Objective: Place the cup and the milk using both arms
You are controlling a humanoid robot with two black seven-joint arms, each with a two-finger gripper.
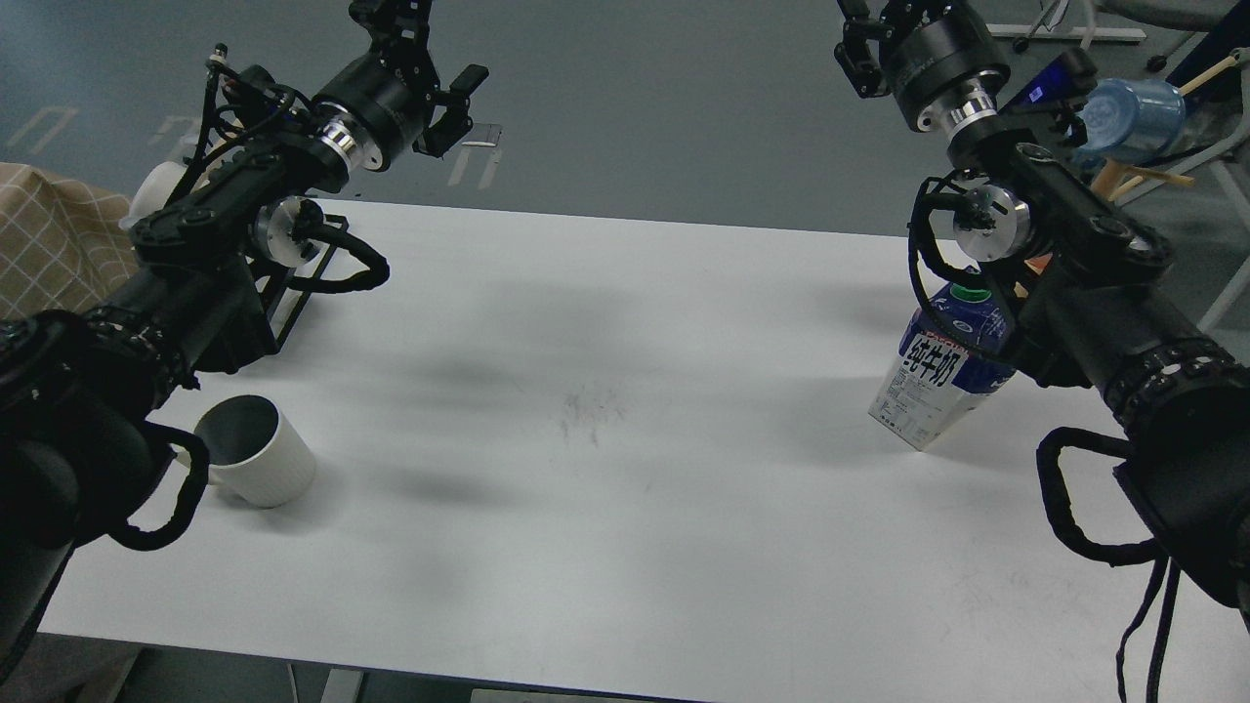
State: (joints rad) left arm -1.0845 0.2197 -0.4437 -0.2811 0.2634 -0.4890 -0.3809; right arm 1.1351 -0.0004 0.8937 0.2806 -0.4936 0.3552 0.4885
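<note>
The cup point(259, 454), a white mug with a dark inside, stands upright on the white table point(605, 391) at the front left, beside my left forearm. The milk point(937, 376), a blue-and-white carton with a green cap, stands at the right; my right arm crosses in front of its top. My left gripper point(435, 63) is raised beyond the table's far left edge, fingers apart and holding nothing. Near the top edge, high above the far right, my right gripper point(869, 44) is partly cut off, so its fingers cannot be told apart.
A black wire frame point(298, 293) sits at the table's back left, behind my left arm. A tan checked cloth point(49, 244) lies off the left edge. A blue translucent cup point(1138, 117) and wooden sticks are beyond the right side.
</note>
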